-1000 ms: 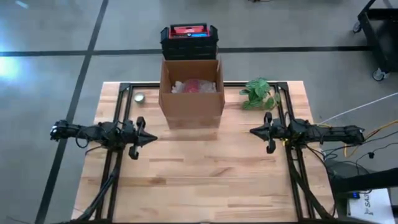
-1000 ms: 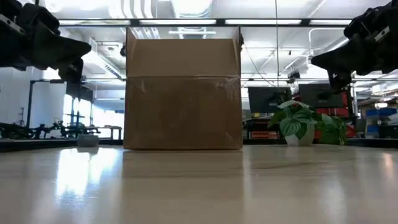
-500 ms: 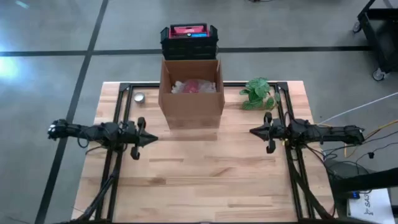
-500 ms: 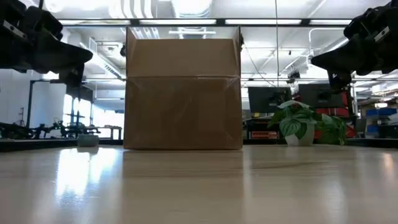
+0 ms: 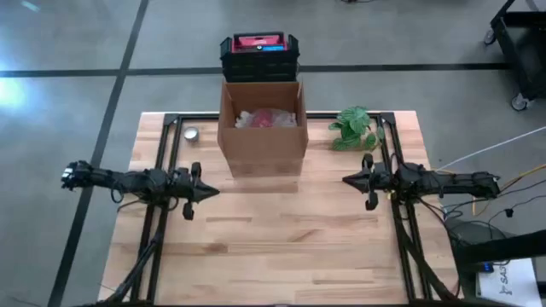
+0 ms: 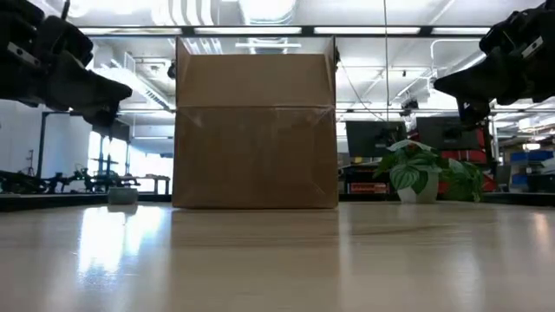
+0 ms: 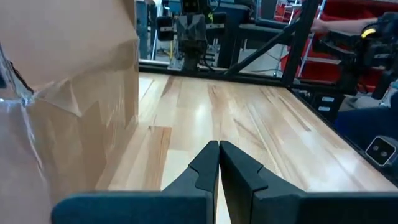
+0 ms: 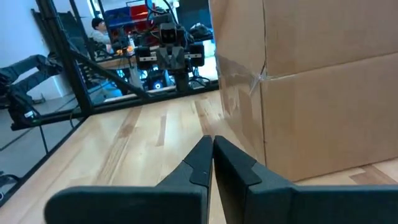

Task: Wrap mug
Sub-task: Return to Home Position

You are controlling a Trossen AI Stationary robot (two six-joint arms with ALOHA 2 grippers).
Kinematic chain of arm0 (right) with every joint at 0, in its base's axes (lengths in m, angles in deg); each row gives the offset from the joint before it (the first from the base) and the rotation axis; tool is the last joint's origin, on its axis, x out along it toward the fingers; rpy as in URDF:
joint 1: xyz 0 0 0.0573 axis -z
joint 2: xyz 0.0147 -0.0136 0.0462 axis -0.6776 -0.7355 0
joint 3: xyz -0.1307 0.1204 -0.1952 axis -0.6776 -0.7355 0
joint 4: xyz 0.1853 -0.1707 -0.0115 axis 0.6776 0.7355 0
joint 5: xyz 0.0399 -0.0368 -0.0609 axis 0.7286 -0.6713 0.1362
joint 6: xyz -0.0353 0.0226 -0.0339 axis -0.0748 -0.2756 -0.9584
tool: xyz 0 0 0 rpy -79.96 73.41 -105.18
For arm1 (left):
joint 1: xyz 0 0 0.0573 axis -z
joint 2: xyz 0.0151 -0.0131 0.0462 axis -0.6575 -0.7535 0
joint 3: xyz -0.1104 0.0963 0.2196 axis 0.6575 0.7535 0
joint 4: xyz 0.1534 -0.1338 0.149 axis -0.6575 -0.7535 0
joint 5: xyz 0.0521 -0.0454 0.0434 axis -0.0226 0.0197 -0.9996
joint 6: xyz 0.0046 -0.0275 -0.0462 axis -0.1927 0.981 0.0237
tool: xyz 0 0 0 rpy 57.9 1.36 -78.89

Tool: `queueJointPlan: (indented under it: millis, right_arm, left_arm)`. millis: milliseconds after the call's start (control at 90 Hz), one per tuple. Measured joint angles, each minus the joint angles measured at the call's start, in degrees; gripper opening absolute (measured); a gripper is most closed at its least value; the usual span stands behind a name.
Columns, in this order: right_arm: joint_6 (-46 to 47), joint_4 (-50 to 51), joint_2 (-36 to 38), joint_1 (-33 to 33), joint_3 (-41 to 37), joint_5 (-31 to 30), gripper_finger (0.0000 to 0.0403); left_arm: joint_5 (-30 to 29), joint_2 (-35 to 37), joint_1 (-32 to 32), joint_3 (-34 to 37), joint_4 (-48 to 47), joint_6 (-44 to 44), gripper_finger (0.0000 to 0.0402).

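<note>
The pale wooden worktop (image 5: 281,247) carries a tall brown cardboard box (image 5: 263,149) at its far middle, flaps up and top open. The box looks light yet stiff in the walls. I would take it low on two opposite sides, not by the flaps, which would likely bend.

The left pincer (image 5: 212,193) and right pincer (image 5: 345,180) hang over the worktop on either side, nearer than the box and apart from it. Each has its fingers pressed together on nothing.

Inside the box lies the mug's bundle of clear bubble wrap (image 5: 266,118), with a reddish patch showing. How the mug sits within is too muffled to tell. It is probably fragile, and soft and slippery outside, so grip round the bundle's thick middle, never a loose end of wrap.
</note>
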Motion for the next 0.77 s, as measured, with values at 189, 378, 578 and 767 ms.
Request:
queueJointPlan:
  millis: [189,378,578,767]
  right_arm:
    - [0.00,0.00,0.00,0.00,0.00,0.00,0.0000]
    - [0.02,0.00,0.00,0.00,0.00,0.00,0.0000]
    - [0.01,0.00,0.00,0.00,-0.02,0.02,0.0000]
    - [0.00,0.00,0.00,0.00,-0.02,0.02,0.0000]
  left_arm:
    - [0.01,-1.85,0.00,-0.02,-0.04,0.01,0.0000]
    - [0.01,-3.43,-0.01,-0.04,-0.01,0.01,0.0000]
    - [0.01,-4.88,0.00,-0.07,0.00,0.01,0.0000]
    - [0.04,-5.95,0.00,-0.07,-0.02,-0.01,0.0000]
